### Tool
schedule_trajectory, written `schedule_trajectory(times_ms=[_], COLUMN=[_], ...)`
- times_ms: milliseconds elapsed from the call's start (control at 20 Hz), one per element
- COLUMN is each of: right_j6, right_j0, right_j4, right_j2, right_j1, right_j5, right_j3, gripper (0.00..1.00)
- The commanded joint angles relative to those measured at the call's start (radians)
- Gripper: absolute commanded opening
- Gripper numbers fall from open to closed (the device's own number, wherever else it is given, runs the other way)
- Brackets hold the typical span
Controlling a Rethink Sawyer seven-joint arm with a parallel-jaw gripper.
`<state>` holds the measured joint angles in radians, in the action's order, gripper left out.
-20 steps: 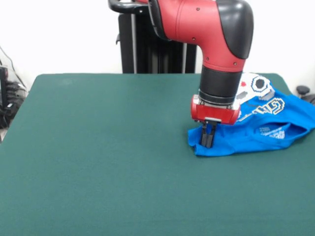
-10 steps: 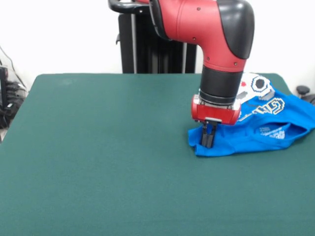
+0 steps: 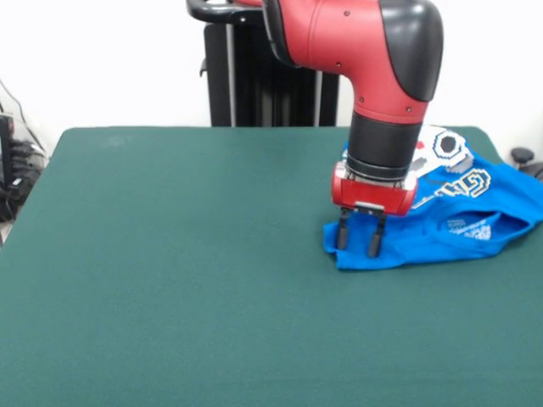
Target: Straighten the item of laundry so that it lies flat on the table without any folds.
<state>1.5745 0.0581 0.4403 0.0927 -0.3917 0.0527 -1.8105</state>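
The item of laundry (image 3: pixel 450 225), a bright blue T-shirt with a white print, lies crumpled and folded at the right side of the dark green table (image 3: pixel 170 254). Its left corner forms a bunched point. My gripper (image 3: pixel 358 243) hangs straight down over that corner, open, with its two black fingers (image 3: pixel 343 234) spread apart and the blue cloth showing between them. The fingertips sit at or just above the fabric. The arm's body hides the middle of the shirt behind it.
The shirt's right part reaches the table's right edge. A black stand (image 3: pixel 254 76) rises behind the table's far edge. Cables (image 3: pixel 13 170) hang at the left, and a small dark object (image 3: pixel 522 157) sits beyond the far right corner.
The gripper was shut on the shirt's left corner; now its fingers have spread open and let the cloth go. The arm shifted very slightly right. The shirt lies as before.
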Motion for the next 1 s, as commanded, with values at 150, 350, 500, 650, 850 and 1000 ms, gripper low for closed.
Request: schedule_trajectory(times_ms=[150, 350, 500, 650, 850, 1000], right_j6=[0.326, 0.322, 0.323, 0.328, 0.326, 0.339], right_j0=[0.018, 0.028, 0.019, -0.01, 0.006, -0.031], right_j4=[0.097, 0.115, 0.118, 0.104, 0.109, 0.087], right_j2=[-0.043, -0.029, -0.046, -0.092, -0.079, -0.114], right_j1=[0.011, -0.005, -0.003, 0.022, 0.044, 0.037], right_j5=[-0.015, -0.043, -0.037, 0.011, 0.035, 0.065], right_j3=[-0.067, -0.08, -0.088, -0.089, -0.078, -0.088], gripper=[1.0, 1.0, 1.0, 1.0, 0.0, 0.0])
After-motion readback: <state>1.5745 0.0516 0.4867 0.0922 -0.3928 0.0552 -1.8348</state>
